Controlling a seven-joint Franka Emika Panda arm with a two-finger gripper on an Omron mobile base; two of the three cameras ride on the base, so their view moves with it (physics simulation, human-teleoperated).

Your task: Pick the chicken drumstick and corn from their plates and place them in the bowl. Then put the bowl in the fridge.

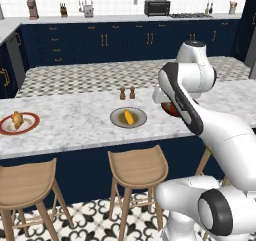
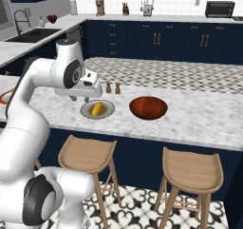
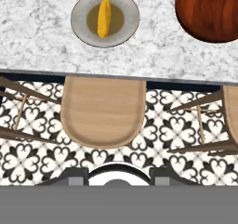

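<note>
Corn [image 3: 104, 17] lengthwise on grey plate [image 3: 79, 15] (slightly tilted), bowl [image 3: 209, 11] beside.

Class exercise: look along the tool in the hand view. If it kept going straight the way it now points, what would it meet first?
Most likely the wooden stool seat, which sits at the centre of the hand view, just short of the marble counter edge. The corn on its grey plate lies further up, off that line. Depth is hard to judge.
</note>
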